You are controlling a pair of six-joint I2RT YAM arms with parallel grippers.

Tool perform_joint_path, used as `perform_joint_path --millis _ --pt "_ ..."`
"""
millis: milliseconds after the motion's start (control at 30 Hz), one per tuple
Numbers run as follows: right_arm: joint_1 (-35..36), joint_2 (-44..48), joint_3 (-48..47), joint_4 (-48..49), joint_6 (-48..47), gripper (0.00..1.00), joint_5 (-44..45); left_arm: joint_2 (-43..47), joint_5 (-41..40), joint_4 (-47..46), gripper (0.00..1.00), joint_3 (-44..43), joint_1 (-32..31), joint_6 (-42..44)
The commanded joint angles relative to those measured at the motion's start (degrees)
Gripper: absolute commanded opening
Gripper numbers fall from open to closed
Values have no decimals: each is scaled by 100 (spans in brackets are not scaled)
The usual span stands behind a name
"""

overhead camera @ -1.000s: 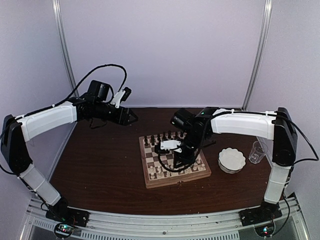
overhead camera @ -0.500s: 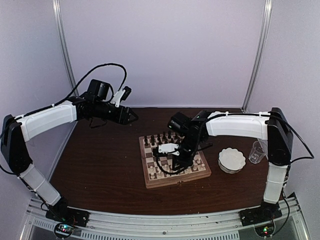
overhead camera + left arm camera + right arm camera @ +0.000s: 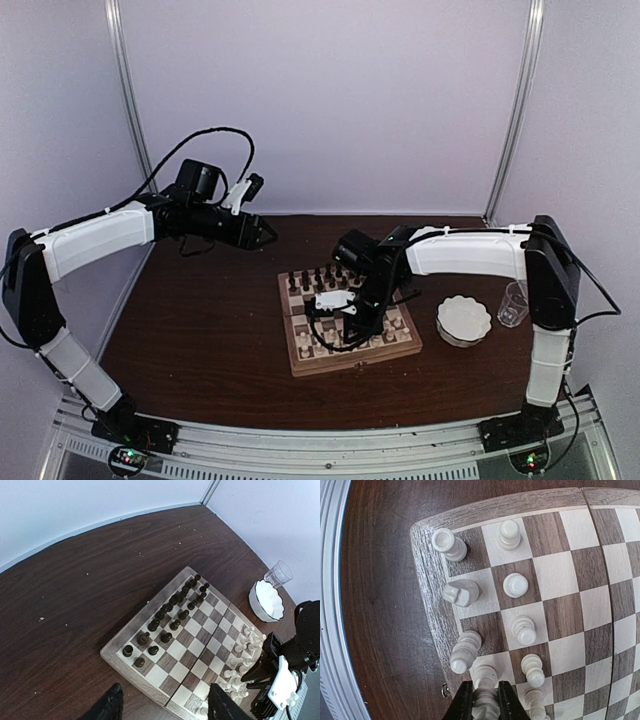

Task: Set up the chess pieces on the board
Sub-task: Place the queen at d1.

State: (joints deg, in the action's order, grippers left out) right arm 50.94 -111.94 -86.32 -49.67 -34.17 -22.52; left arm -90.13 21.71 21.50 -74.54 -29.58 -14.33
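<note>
1. Right gripper (image 3: 485,700) pinches a white piece (image 3: 485,676) in the near edge row of the board (image 3: 350,365).
2. Dark pieces (image 3: 174,625) line the far side.
3. Left gripper (image 3: 167,707) is spread wide, hovering far-left.
4. The bowl (image 3: 464,318), contents unclear, sits beside a glass (image 3: 513,303).
5. Right arm reaches leftward over the board.

- Of the left gripper (image 3: 165,687) we see only two fingertips; the bottom edge cuts off the rest.
- The cream piece (image 3: 485,707) in the right gripper (image 3: 485,685) runs off the bottom edge.
- From above, the right arm (image 3: 460,250) hides the board's (image 3: 298,366) middle; we cannot name the tiny dark pieces (image 3: 318,276).
</note>
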Motion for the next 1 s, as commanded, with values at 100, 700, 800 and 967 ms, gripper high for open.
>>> perform_joint_path --millis 100,700,800,967 --pt "39 -56 -73 94 62 14 90 -84 114 -45 58 -175 -1 -31" --pt "39 45 -75 125 164 25 120 -110 133 -28 58 -183 -4 -25" --pt "43 111 -109 82 183 26 94 -115 125 -23 58 -183 -4 -6" --pt "29 485 -302 -209 161 30 258 -128 32 10 58 -192 -4 107"
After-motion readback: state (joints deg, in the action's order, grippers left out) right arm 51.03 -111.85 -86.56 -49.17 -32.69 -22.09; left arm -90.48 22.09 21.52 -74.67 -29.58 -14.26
